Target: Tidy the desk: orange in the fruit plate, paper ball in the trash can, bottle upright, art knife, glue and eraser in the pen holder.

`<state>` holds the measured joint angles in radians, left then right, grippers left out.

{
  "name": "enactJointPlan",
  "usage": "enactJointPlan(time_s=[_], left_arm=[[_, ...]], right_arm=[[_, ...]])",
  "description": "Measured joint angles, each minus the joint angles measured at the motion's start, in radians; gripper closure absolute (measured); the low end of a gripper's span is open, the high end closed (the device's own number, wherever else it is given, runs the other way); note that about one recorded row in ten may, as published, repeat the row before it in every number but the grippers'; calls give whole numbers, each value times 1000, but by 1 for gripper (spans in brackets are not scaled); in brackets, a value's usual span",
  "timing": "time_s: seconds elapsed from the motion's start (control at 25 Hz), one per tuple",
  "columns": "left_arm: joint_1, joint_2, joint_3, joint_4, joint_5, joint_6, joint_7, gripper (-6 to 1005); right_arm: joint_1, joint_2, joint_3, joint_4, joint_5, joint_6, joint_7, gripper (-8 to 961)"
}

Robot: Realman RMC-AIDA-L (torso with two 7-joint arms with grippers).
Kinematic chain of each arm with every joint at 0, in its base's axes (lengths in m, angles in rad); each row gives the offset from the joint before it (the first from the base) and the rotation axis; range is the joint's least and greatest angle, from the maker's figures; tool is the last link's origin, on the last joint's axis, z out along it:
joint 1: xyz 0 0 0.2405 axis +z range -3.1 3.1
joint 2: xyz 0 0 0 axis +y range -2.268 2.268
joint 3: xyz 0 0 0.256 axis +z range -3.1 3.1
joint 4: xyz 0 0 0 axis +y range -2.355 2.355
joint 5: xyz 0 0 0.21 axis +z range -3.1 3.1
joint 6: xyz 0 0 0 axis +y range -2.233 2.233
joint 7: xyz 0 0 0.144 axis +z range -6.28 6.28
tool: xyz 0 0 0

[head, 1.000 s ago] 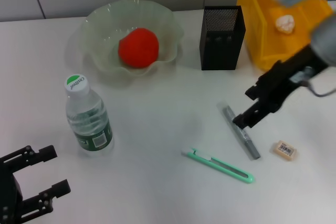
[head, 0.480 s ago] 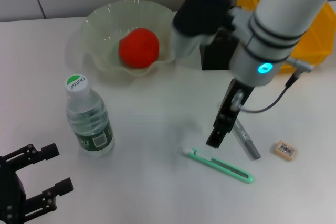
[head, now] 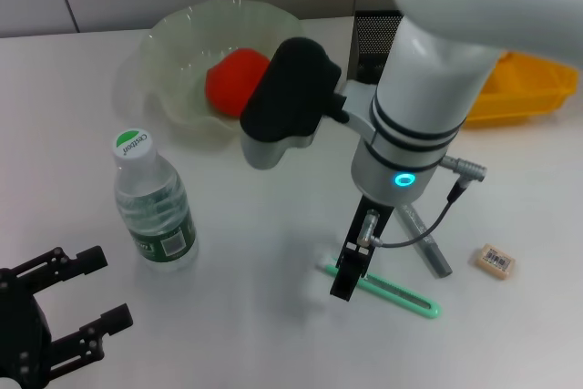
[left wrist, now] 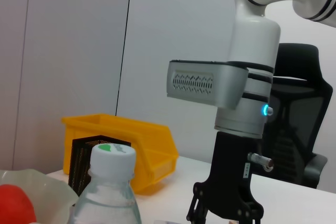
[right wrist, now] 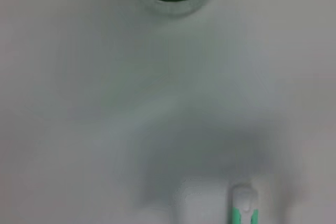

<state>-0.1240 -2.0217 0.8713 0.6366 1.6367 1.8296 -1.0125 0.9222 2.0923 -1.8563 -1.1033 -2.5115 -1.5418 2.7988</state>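
My right gripper (head: 345,281) hangs open just above the left end of the green art knife (head: 392,291), which lies flat on the table. That gripper also shows in the left wrist view (left wrist: 224,217). The knife's tip shows in the right wrist view (right wrist: 242,209). The grey glue stick (head: 428,248) lies partly behind the arm's cable, and the eraser (head: 496,261) lies to its right. The bottle (head: 153,205) stands upright. The orange (head: 232,81) is in the fruit plate (head: 173,47). The paper ball is hidden. My left gripper (head: 68,312) is open and idle at the lower left.
The black mesh pen holder (head: 372,32) stands at the back, mostly hidden by my right arm. The yellow bin (head: 533,88) stands at the back right. The table's front edge is out of view.
My right arm has swung left from the yellow bin, across the glue stick, down to the art knife's left end. The left gripper has hardly moved.
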Motion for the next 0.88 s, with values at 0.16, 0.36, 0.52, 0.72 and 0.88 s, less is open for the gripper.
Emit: enactJointPlan(time_s=[0.16,0.36,0.52,0.72,0.88], left_arm=[[0,0,0,0,0,-4,0,301],[0,-1,0,0,0,-14,0,301],[0,-2,0,-2,0,-23,0,301],[0,-3,1,-2,0,-30,0,302],[-1,-4,2,-2,0,-33,0,302]], right_arm=[[0,0,-30,10,1,26,24,118],[-3,0,-55,20,2,49,43,119],[-1,0,-66,40,2,70,48,119],[-1,0,-71,52,2,86,49,120],[0,0,-76,53,13,86,49,123]])
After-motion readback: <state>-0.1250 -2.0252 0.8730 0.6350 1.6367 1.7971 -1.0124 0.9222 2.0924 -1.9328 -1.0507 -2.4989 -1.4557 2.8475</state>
